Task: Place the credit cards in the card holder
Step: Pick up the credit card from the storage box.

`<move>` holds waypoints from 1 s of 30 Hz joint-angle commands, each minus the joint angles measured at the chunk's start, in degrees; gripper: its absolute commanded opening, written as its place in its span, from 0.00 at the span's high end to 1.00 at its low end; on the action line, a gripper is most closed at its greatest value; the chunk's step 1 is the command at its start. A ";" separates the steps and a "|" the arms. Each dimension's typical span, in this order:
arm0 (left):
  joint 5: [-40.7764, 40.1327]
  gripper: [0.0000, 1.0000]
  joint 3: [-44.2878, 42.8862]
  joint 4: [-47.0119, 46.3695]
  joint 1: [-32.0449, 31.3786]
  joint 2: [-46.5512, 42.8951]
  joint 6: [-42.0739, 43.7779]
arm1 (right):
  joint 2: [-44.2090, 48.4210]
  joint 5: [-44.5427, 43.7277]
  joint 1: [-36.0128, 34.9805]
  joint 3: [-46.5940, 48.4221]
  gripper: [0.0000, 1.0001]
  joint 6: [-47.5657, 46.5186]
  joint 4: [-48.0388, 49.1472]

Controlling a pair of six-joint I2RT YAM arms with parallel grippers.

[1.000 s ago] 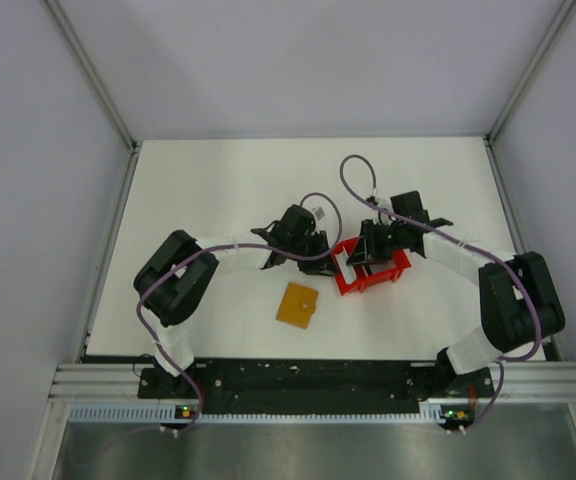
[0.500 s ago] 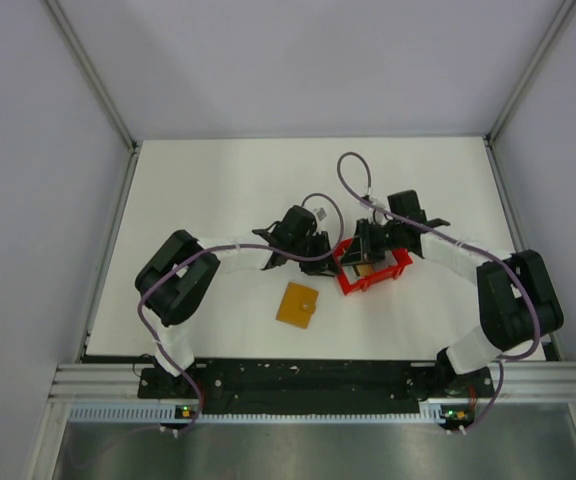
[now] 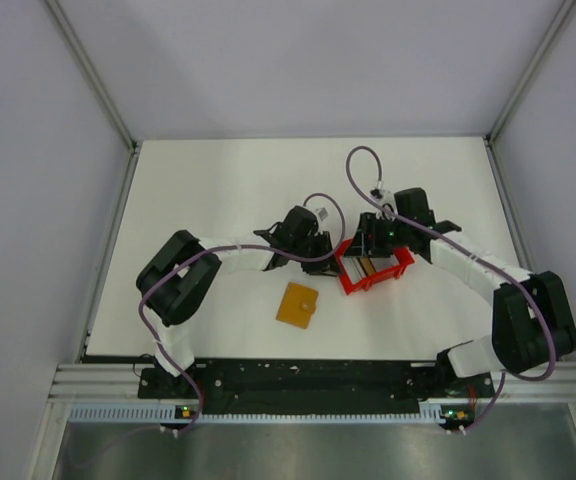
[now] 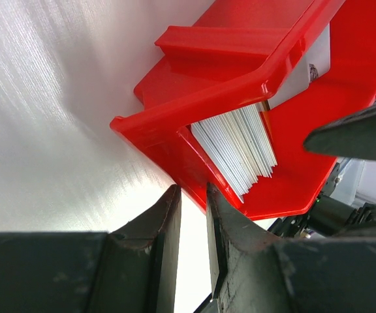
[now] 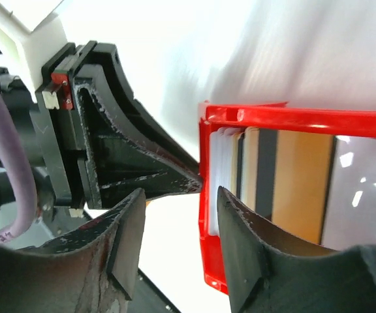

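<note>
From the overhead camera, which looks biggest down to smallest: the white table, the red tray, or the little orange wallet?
1. white table, by far the largest.
2. red tray, partly covered from above.
3. orange card holder, somewhat smaller than the tray.
Both small items lie on the table, so nearness to the camera hardly skews this.

one card holder (image 3: pixel 297 305), one red tray (image 5: pixel 305 119), cards (image 4: pixel 237 147) stacked, uncountable.
</note>
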State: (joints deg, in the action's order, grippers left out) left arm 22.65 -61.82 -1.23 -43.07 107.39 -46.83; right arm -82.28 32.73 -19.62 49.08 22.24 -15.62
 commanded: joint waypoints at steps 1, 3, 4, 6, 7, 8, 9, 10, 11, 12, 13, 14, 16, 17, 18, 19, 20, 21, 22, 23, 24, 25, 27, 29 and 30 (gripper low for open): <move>-0.51 0.73 -1.81 -2.72 -0.09 -0.17 -0.28 | 0.65 -9.69 0.37 3.03 0.49 -3.42 -3.88; -0.42 0.73 -1.72 -2.81 -0.17 -0.17 -0.19 | -1.73 -9.44 0.46 3.91 0.47 -5.09 -5.56; -0.42 0.73 -1.72 -2.81 -0.09 -0.17 -0.19 | -2.87 -9.44 0.46 4.09 0.46 -5.45 -5.91; -0.33 0.73 -1.72 -2.81 -0.17 -0.25 -0.19 | -5.16 -9.62 0.46 4.27 0.44 -5.63 -5.92; -0.33 0.73 -1.81 -2.90 -0.17 -0.26 -0.19 | -5.95 -9.79 0.46 4.36 0.44 -6.24 -6.35; -0.24 0.73 -1.81 -2.81 -0.09 -0.26 -0.11 | -6.48 -10.49 0.46 4.18 0.43 -6.50 -6.18; -0.24 0.73 -1.81 -2.81 -0.17 -0.26 -0.11 | -7.10 -10.84 0.54 4.09 0.41 -6.77 -6.18; -0.24 0.73 -1.81 -2.81 -0.09 -0.26 -0.11 | -7.71 -10.85 0.46 4.27 0.41 -7.12 -6.27; -0.24 0.73 -1.81 -2.81 -0.09 -0.26 -0.19 | -8.42 -10.24 0.46 4.44 0.40 -7.38 -6.35; -0.24 0.73 -1.81 -2.81 -0.09 -0.26 -0.11 | -9.12 -9.45 0.54 4.62 0.40 -7.56 -6.53; -0.16 0.73 -1.81 -2.81 -0.09 -0.17 -0.11 | -9.56 -8.57 0.46 4.62 0.39 -7.74 -6.71; -0.24 0.73 -1.72 -2.81 -0.17 -0.17 -0.19 | -9.74 -7.78 0.46 4.45 0.39 -7.82 -6.53; -0.16 0.73 -1.81 -2.90 -0.09 0.01 -0.19 | -10.26 -4.53 0.46 4.18 0.39 -8.00 -6.44; -0.07 0.73 -1.98 -2.98 -0.09 0.01 -0.19 | -10.70 -2.86 0.54 4.18 0.42 -7.91 -6.36; -0.07 0.73 -2.07 -3.07 -0.09 0.01 -0.19 | -10.27 -1.37 0.46 3.92 0.46 -7.57 -5.92; -0.15 0.73 -2.07 -2.98 -0.09 0.18 -0.19 | -9.14 -0.14 0.46 2.96 0.48 -6.43 -4.52; -0.07 0.73 -2.16 -2.98 -0.09 0.18 -0.19 | -7.99 0.49 0.54 2.17 0.48 -5.46 -3.21; -0.07 0.73 -2.08 -2.98 -0.09 0.18 -0.19 | -7.11 0.40 0.54 1.81 0.48 -4.93 -2.93; -0.07 0.73 -2.16 -2.98 -0.09 0.18 -0.19 | -6.50 0.40 0.46 1.81 0.48 -4.84 -2.84; -0.15 0.73 -2.16 -2.90 -0.09 0.18 -0.19 | -6.05 0.40 0.46 1.72 0.49 -4.66 -3.01; -0.07 0.73 -1.99 -2.98 -0.09 0.27 -0.28 | -5.70 0.40 0.54 1.63 0.52 -4.66 -2.84; -0.07 0.73 -2.16 -2.98 -0.09 0.36 -0.19 | -5.52 0.49 0.54 1.72 0.53 -4.49 -2.93; 0.02 0.73 -2.16 -2.98 -0.09 0.36 -0.19 | -5.44 0.84 0.46 1.81 0.57 -4.57 -3.10; 0.02 0.73 -2.16 -2.90 -0.09 0.36 -0.11 | -5.35 1.19 0.54 1.55 0.58 -4.22 -3.10; 0.02 0.73 -2.16 -2.81 -0.09 0.27 -0.19 | -5.35 1.46 0.54 1.55 0.58 -4.13 -3.10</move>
State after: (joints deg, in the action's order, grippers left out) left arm 22.65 -61.82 -1.23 -43.05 107.39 -46.83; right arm -89.95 30.37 -18.94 51.03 16.95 -19.75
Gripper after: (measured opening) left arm 0.265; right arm 0.426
